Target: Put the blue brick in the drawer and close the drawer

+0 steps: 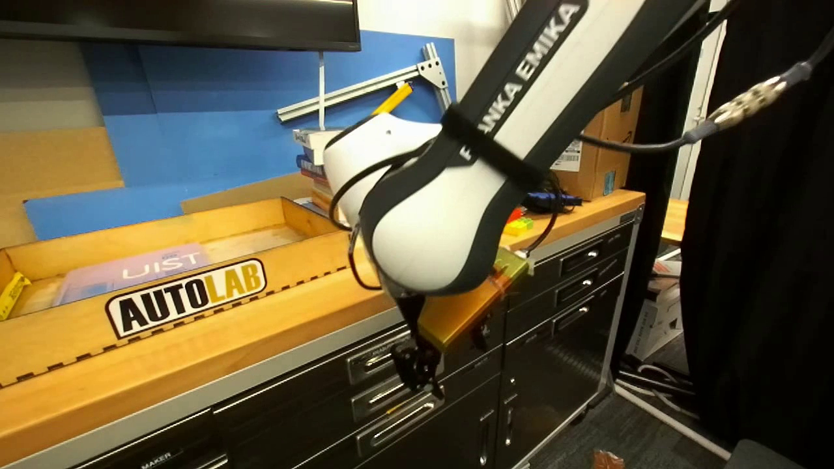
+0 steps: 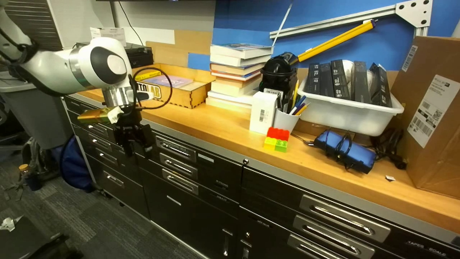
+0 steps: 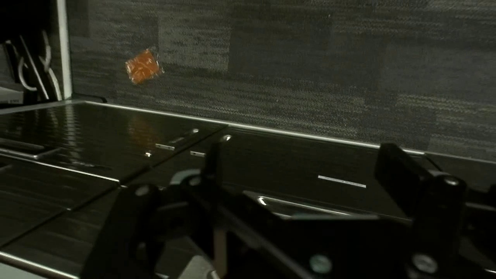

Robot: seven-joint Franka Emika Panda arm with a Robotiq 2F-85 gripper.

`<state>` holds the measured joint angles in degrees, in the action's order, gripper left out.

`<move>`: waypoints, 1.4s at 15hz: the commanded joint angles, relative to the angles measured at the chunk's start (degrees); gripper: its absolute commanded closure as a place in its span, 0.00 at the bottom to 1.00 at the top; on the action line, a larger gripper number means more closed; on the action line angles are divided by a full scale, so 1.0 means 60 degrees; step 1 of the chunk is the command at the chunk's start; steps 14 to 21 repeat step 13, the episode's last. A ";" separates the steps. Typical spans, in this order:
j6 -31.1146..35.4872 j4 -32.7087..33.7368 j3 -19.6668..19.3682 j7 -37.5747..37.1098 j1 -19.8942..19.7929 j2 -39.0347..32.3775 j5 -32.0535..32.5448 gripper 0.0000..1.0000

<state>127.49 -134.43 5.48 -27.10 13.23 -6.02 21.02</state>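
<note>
The blue brick does not show in any view; it is hidden or out of view. The black drawer fronts (image 1: pixel 397 397) of the cabinet all look shut in both exterior views (image 2: pixel 178 166). No pale grey drawer sides or dark inside show, so I cannot tell which front belongs to the drawer. My gripper (image 2: pixel 138 148) points down in front of the cabinet, beside the drawer handles. In the wrist view the gripper (image 3: pixel 308 166) has its fingers wide apart with nothing between them. A drawer handle (image 3: pixel 302 205) shows beyond the fingers.
A wooden AUTOLAB tray (image 1: pixel 306 254) stands on the worktop. Red, yellow and green bricks (image 2: pixel 276 139), a white box (image 2: pixel 263 112), stacked books (image 2: pixel 235 72), a white bin (image 2: pixel 350 115) and a cardboard box (image 2: pixel 427 118) stand there too. An orange packet (image 3: pixel 142 66) lies on the floor.
</note>
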 commanded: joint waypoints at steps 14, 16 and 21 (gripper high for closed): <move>-0.1835 -0.0923 -0.0524 0.3288 -0.1622 0.5655 -0.3478 0.00; -0.1835 -0.0923 -0.0524 0.3288 -0.1622 0.5655 -0.3478 0.00; -0.1835 -0.0923 -0.0524 0.3288 -0.1622 0.5655 -0.3478 0.00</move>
